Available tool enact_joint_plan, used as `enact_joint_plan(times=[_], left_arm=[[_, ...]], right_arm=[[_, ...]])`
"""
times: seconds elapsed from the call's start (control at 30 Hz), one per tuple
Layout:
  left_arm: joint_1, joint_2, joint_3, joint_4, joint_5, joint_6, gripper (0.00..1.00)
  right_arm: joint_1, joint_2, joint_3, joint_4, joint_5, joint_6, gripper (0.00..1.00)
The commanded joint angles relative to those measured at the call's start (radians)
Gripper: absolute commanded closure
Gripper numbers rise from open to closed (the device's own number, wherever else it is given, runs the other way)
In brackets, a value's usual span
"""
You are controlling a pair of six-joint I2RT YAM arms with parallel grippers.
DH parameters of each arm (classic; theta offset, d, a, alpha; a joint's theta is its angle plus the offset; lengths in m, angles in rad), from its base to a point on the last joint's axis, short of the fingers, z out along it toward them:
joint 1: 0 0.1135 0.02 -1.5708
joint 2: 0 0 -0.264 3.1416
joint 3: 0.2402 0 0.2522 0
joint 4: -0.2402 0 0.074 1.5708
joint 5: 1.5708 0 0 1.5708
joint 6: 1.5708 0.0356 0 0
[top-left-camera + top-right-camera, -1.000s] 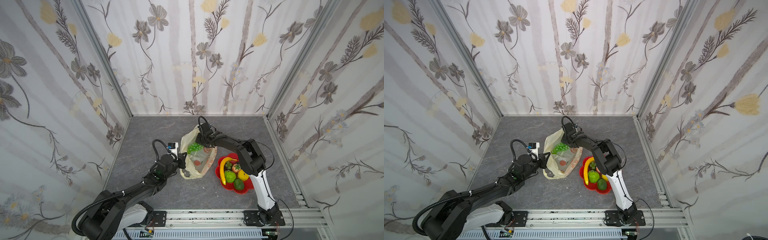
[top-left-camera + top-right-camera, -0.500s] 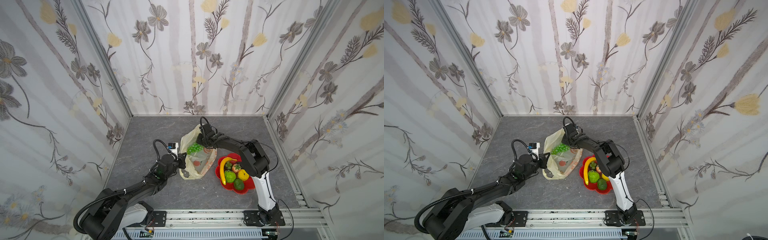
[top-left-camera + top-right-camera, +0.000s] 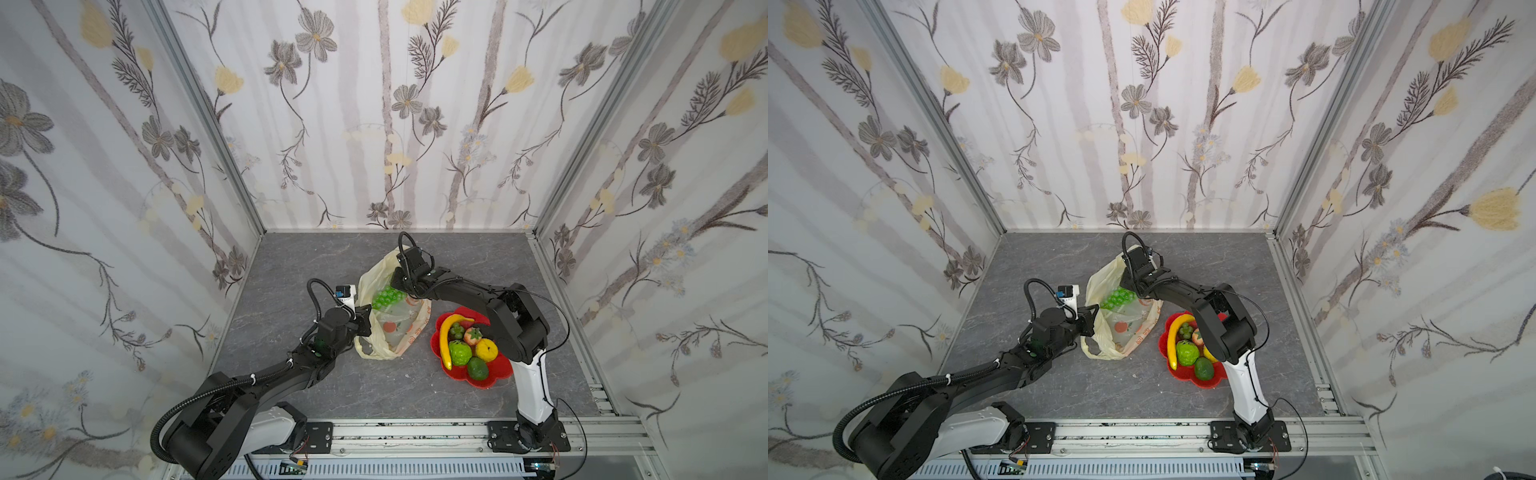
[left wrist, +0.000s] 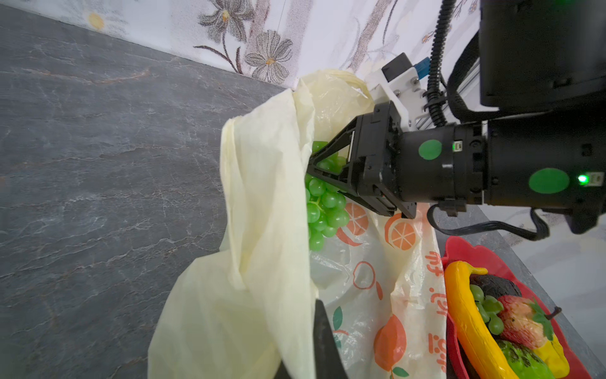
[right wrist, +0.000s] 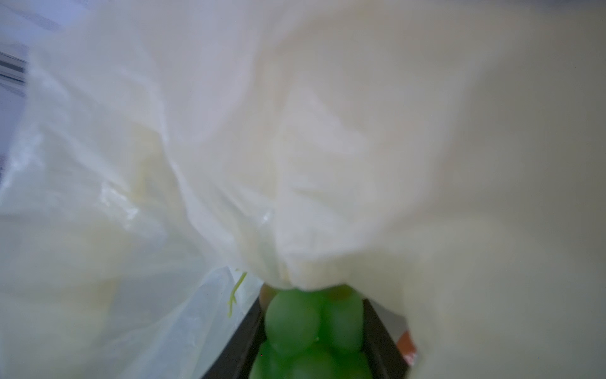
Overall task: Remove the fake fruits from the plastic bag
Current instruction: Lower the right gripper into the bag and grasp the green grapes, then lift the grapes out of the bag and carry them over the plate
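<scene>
- The grey counter (image 3: 478, 257) carries everything, and both arms reach in to its middle.
- The plastic bag (image 3: 395, 328) lies crumpled at the centre, just beside the plate. Its mouth faces up and gapes open.
- The red flower-shaped plate (image 3: 500, 368) sits to the right of the bag. It already holds a banana (image 3: 444, 336), a custard apple (image 3: 459, 352), an orange (image 3: 486, 350), an avocado (image 3: 478, 368), a strawberry (image 3: 473, 334) and a few smaller pieces.
- The left tool (image 3: 365, 320) is pinched tight on the bag's near edge and holds it up off the counter.
- The right tool (image 4: 310, 165) reaches into the bag's mouth from the far side. Its jaws stand narrow, and green grapes fill the gap between them.
- The grape bunch (image 4: 323, 203) lies just inside the bag's mouth, partly under a fold of plastic. It looks like the last fruit left inside, though folds could hide more.
- The step in hand, as I judge it, is gripping the bunch, so the task is near its end.
- The next move calls for drawing the bunch back through the mouth while the left tool anchors the bag, then carrying it clear.
- The loose fold may snag on the bunch, and grapes may slip from the jaws.
</scene>
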Motion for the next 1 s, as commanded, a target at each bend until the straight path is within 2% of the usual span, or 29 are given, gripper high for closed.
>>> enact_joint_plan(times=[0.0,0.33,0.67,0.97], left_arm=[[0.002,0.002,0.014,-0.010,-0.058,-0.009,1.00],[0.010,0.002,0.024,-0.045,-0.090,-0.020,1.00],[0.011,0.017,0.032,-0.052,-0.083,-0.020,1.00],[0.016,0.042,0.049,-0.073,-0.090,-0.028,1.00]], right_arm=[[0.002,-0.021,-0.007,0.006,0.052,-0.017,0.59],[0.000,-0.023,-0.001,-0.079,0.155,-0.054,0.52],[0.008,-0.049,-0.019,-0.038,0.111,-0.067,0.62],[0.031,-0.149,-0.081,-0.015,0.085,-0.081,0.65]])
